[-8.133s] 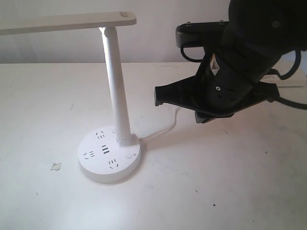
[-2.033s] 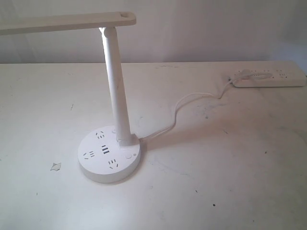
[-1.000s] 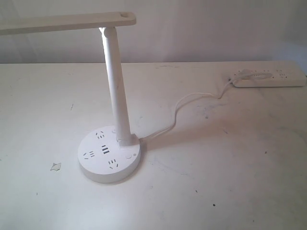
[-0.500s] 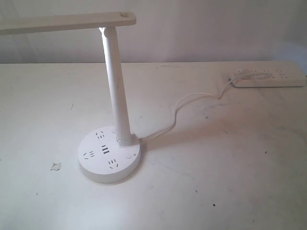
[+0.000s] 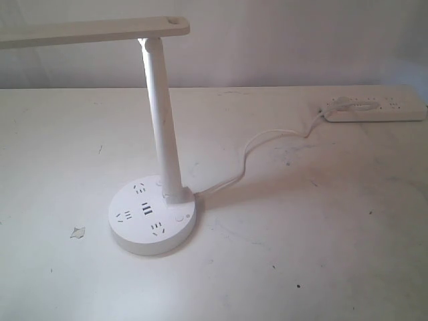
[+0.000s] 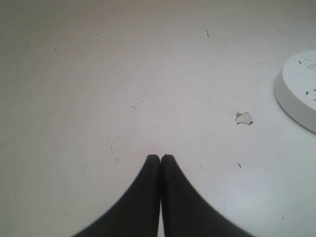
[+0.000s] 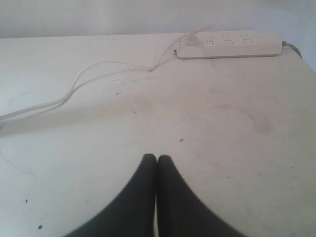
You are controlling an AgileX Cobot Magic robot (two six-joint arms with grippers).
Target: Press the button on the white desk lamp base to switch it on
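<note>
The white desk lamp base (image 5: 152, 219) is a round disc with dark socket holes, standing on the table left of centre; a slim white column (image 5: 162, 120) rises from it to a flat lamp head (image 5: 93, 30). The small round button (image 5: 180, 217) sits near the base's right rim. An edge of the base (image 6: 298, 91) shows in the left wrist view. My left gripper (image 6: 160, 157) is shut on nothing above bare table, away from the base. My right gripper (image 7: 157, 157) is also shut and empty. Neither gripper appears in the exterior view.
A long white power strip (image 5: 376, 110) lies at the far right, also seen as the power strip (image 7: 228, 45) in the right wrist view. A white cord (image 5: 257, 150) runs from it to the base. A small scrap (image 5: 78, 232) lies left of the base.
About eight seconds ago a black arm hung over the table right of the lamp; it has left the exterior view. Nothing has moved in the last two seconds.
</note>
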